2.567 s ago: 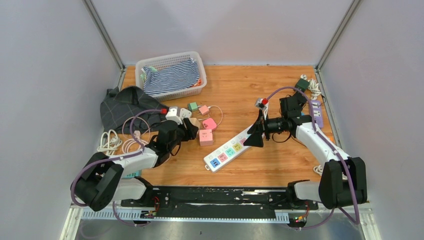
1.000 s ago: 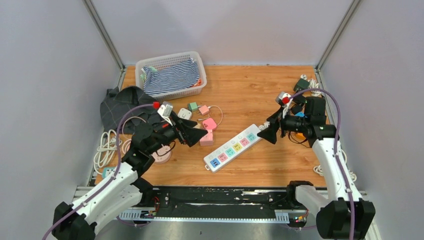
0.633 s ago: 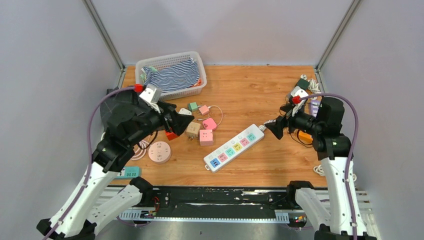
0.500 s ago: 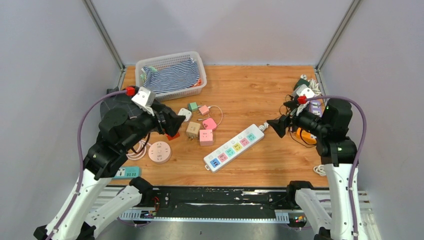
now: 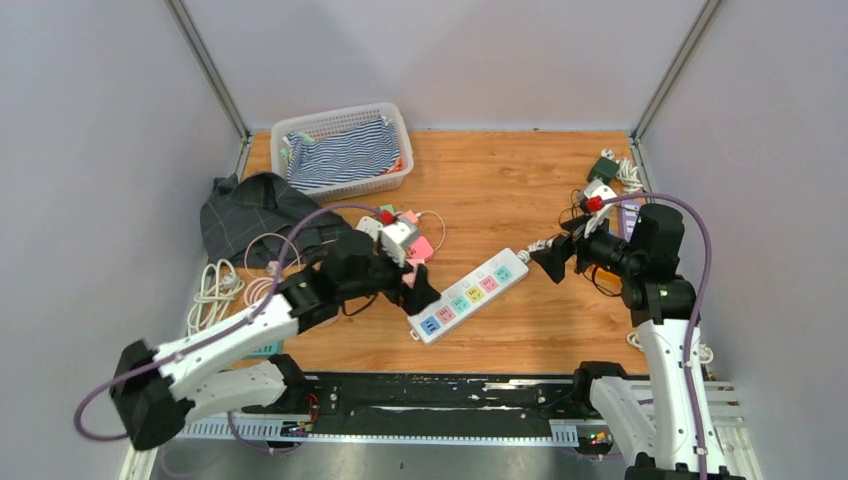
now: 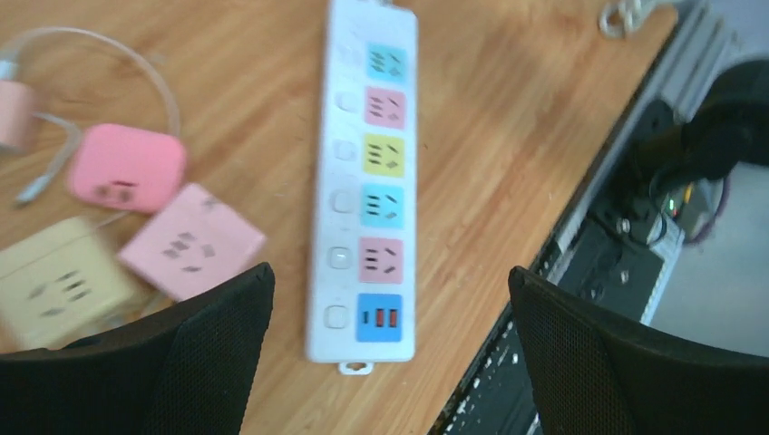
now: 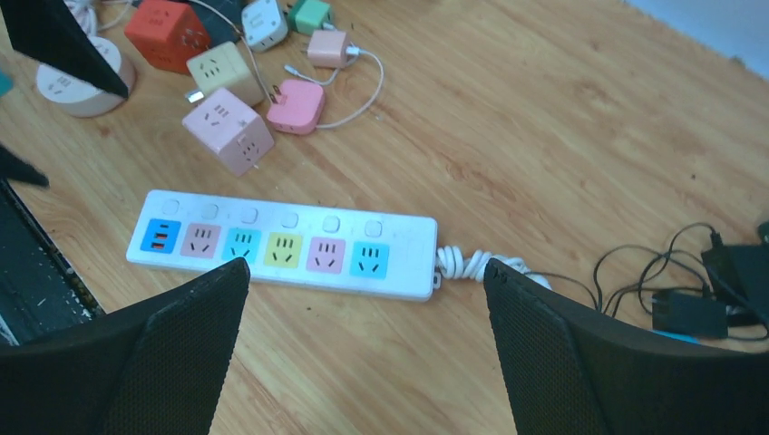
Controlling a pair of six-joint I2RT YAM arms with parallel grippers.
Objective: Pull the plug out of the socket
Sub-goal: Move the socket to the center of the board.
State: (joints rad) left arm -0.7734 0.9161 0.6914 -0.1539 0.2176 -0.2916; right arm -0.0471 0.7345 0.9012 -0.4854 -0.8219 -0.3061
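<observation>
Nearest me, the left gripper [image 6: 390, 272] hangs released and spread wide over the near end of the power strip [image 5: 470, 293], holding nothing. The strip lies flat. I see no plug in any of its sockets [image 7: 283, 249], so I can't place the task's plug from here. The right gripper [image 5: 553, 262] is also released and empty, above the strip's far end where the coiled cord [image 7: 472, 265] leaves.

Risks, as I judge them:
- Either gripper closes on the strip body instead of a plug, and the loose strip slides or lifts.
- The left arm knocks the pink cube [image 7: 228, 130] just beside the strip.
- The right gripper snags the cord.

Counts:
- 1 strip, with 5 sockets, 1 USB block [image 7: 156, 236] and 6 switches [image 7: 290, 217].
- 3 cubes beside the strip: pink cube, beige cube [image 7: 219, 71], red cube [image 7: 166, 32].
- 1 basket [image 5: 335, 113], well beyond the strip.
</observation>
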